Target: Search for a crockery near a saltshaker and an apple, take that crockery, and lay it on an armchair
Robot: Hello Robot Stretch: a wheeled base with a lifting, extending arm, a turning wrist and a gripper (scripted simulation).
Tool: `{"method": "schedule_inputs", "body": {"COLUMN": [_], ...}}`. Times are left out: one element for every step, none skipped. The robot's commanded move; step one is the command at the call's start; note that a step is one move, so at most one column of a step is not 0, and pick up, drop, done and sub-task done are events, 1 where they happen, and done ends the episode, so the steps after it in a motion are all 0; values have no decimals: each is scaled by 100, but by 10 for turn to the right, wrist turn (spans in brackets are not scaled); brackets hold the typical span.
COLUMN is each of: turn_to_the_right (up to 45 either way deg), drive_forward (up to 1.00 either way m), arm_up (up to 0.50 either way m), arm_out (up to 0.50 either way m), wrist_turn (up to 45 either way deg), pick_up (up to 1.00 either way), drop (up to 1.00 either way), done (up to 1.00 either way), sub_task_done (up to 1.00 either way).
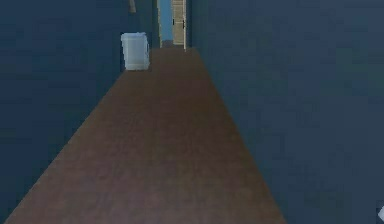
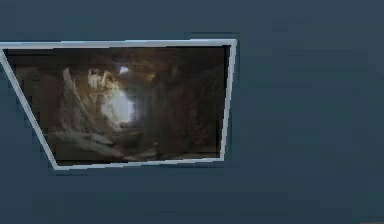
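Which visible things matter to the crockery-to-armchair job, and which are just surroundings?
Job: none.
Just surroundings: pale box-shaped thing; light wooden door at the far end; pale-framed picture of a brown cave.

Brown-floored corridor (image 1: 160, 140) between dark-blue walls (image 1: 300, 100), pale box (image 1: 134, 52) beyond.

forward view looks down a hallway (image 1: 160, 140); arm side view faces a nearby picture (image 2: 130, 100)
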Motion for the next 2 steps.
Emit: {"method": "schedule_inputs", "body": {"turn_to_the_right": [-60, 0], "drive_forward": [0, 100], "arm_up": [0, 0], "arm_out": [0, 0], "wrist_turn": [0, 0], "pick_up": [0, 0], "drop": [0, 0], "done": [0, 0], "sub_task_done": [0, 0]}}
